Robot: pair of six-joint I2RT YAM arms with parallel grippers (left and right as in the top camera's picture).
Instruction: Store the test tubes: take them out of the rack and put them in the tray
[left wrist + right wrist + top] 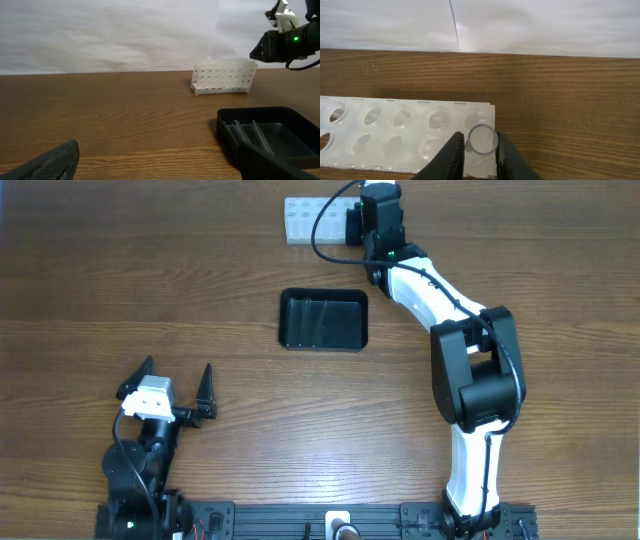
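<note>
The white test tube rack [308, 221] stands at the far edge of the table. My right gripper [354, 222] is at the rack's right end. In the right wrist view its fingers [455, 152] are shut on the rim of a clear test tube [483, 139] that stands in the corner hole of the rack [395, 135]. The black tray [283, 320] lies mid-table with a few clear tubes [318, 315] lying flat in it. My left gripper [175, 380] rests open near the front left, with nothing between its fingers. The left wrist view shows the rack [222, 77], the tray [260, 111] and the right gripper [256, 52].
Bare brown wood lies between the tray and my left gripper. A white wall rises behind the table's far edge. Several other holes of the rack look unfilled from above.
</note>
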